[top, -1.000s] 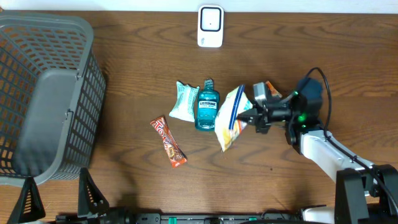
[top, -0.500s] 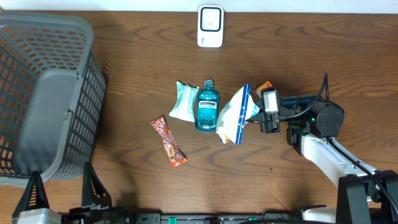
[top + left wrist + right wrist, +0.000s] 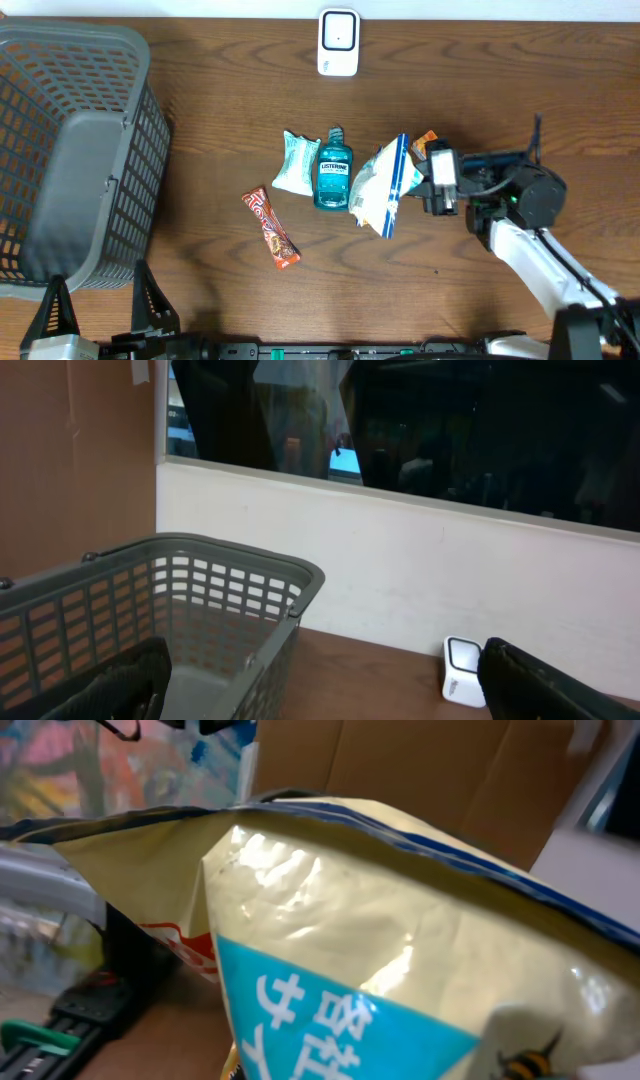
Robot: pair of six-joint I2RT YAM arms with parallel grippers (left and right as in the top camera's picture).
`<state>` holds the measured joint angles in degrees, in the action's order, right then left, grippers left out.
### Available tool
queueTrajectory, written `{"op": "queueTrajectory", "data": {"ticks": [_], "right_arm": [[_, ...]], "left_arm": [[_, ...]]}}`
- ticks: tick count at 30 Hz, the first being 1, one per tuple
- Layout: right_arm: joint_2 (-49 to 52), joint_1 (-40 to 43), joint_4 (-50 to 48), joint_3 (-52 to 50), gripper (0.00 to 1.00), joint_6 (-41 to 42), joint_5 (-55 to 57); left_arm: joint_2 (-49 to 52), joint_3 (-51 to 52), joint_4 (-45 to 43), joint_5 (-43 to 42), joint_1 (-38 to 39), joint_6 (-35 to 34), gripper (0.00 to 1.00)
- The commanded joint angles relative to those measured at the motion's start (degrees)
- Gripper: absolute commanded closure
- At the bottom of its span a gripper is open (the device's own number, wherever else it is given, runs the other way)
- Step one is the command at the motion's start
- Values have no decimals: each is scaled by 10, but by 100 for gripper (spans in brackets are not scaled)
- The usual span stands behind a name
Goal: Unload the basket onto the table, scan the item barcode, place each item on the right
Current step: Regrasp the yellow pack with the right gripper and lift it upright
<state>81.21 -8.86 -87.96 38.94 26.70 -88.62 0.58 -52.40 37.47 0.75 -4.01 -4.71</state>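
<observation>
Right pincer (image 3: 418, 186) pinching the snack bag (image 3: 383, 187) by its front face, fingers pressed together on the film. Bag stands on edge directly ahead of the fingertips, with its long axis crosswise to the pincer's reach and the upper end tipped slightly back toward the wrist. A blue-trimmed edge faces up. Whether its lower end touches the desk (image 3: 200, 130) cannot be told. In the right wrist view the bag (image 3: 350, 950) fills the frame: glossy crinkled cream film, a turquoise panel with white lettering, a dark blue seam. Just past the bag lies a teal plastic mouthwash bottle (image 3: 332, 170), then a soft white-green packet (image 3: 296, 162) touching it. Farther out and nearer the robot lies a red candy bar (image 3: 272, 228), set diagonally. A small orange item (image 3: 426, 139) sits just beside the pincer on the far side. White rounded scanner (image 3: 338, 42) stands at the far desk edge, well apart, with bare wood between. Grey lattice basket (image 3: 60, 60) lies far beyond. Left pincer (image 3: 320, 695) spread wide, holding nothing.
</observation>
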Motion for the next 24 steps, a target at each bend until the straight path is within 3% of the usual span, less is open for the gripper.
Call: {"op": "queueTrajectory", "data": {"ticks": [1,24], "right_arm": [[-34,-2,-23,18,99,-33,-7],[-195,-21,-23,29,99,-25,-7]], "left_arm": [[-4,9,-2,-1,1,-3,2],[-4,16,-2,-1,1,-3,2]]}}
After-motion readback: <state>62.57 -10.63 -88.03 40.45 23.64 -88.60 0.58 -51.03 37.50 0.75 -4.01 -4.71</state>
